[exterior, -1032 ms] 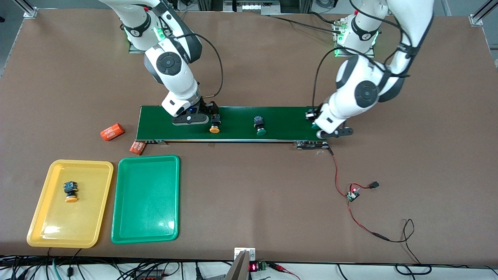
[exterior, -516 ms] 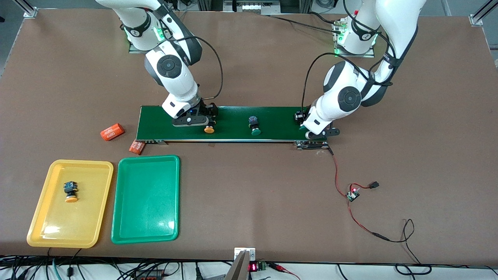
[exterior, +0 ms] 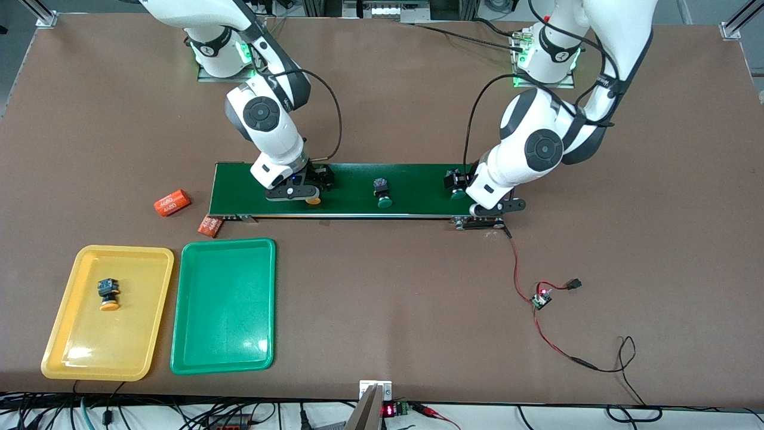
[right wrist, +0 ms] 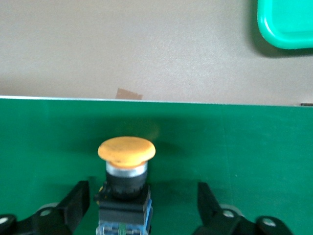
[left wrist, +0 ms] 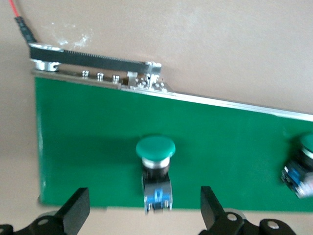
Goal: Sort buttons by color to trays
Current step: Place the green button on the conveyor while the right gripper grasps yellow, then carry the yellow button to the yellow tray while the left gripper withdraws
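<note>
1. The yellow tray (exterior: 107, 312), a shallow glossy plastic rectangle with rounded corners, lies at the right arm's end of the table, well apart from both grippers and nearer the front camera than the belt. One yellow-capped button (exterior: 108, 294) lies in it on its side.
2. The green tray (exterior: 223, 306), same shape and sheen, sits just beside the yellow one.
3. Two orange cylinders (exterior: 172, 202) with printed lettering lie off the belt's end, near the right gripper.
4. The conveyor belt (exterior: 352, 179) is a long, flat, matte dark-green strip with a metal edge rail.
5. The right arm bends down steeply from its base, wrist low over the belt. The right gripper (right wrist: 141, 205) stands wide, its black fingers (right wrist: 73, 203) flanking a second yellow-capped button (right wrist: 126, 166) without touching it; the button's round mushroom cap tops a black-and-blue body.
6. A green-capped button (exterior: 382, 192) lies mid-belt, between the two grippers.
7. The left arm folds down to the belt's other end. The left gripper (left wrist: 143, 218) is spread wide, its fingers apart from the second green-capped button (left wrist: 155, 169) lying between them on the belt.
</note>
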You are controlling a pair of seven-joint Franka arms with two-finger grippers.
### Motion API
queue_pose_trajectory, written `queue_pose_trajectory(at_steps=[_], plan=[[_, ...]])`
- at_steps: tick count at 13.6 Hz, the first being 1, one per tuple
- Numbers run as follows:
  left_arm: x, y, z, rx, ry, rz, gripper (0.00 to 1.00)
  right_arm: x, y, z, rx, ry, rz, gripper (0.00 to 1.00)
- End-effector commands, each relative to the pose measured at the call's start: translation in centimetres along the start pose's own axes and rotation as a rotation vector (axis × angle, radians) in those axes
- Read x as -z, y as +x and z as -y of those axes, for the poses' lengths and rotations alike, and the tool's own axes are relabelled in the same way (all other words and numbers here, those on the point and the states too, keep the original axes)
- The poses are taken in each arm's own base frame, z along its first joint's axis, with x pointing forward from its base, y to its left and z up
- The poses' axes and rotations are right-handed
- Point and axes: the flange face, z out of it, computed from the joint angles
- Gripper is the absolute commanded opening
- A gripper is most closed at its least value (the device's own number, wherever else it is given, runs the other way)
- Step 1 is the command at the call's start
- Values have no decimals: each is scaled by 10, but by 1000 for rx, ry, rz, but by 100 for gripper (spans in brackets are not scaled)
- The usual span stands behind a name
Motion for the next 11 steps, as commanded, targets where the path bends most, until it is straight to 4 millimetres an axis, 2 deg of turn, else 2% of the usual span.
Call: queue_pose_trajectory(at_steps=[1, 2, 3, 5, 6, 8, 9, 11], plan=[[70, -2, -10, -7, 22, 80, 100, -1, 4, 2, 4, -6, -19, 43], [94, 2, -3, -3, 39, 96, 100, 1, 4, 2, -2, -6, -21, 20], [111, 9, 13, 19, 57, 115, 100, 1, 4, 2, -11, -6, -19, 1], [150, 14, 45, -16, 103, 164, 100, 6, 9, -4, -14, -15, -22, 0], [162, 14, 57, -68, 155, 179, 100, 18, 19, -7, -18, -29, -24, 0], [173, 10, 80, -224, 231, 217, 100, 52, 47, -6, -27, -84, 21, 0], [189, -1, 94, -284, 237, 245, 100, 68, 60, -10, -19, -102, 34, 0], [223, -15, 119, -340, 224, 231, 100, 92, 87, -36, -13, -119, 32, 0]])
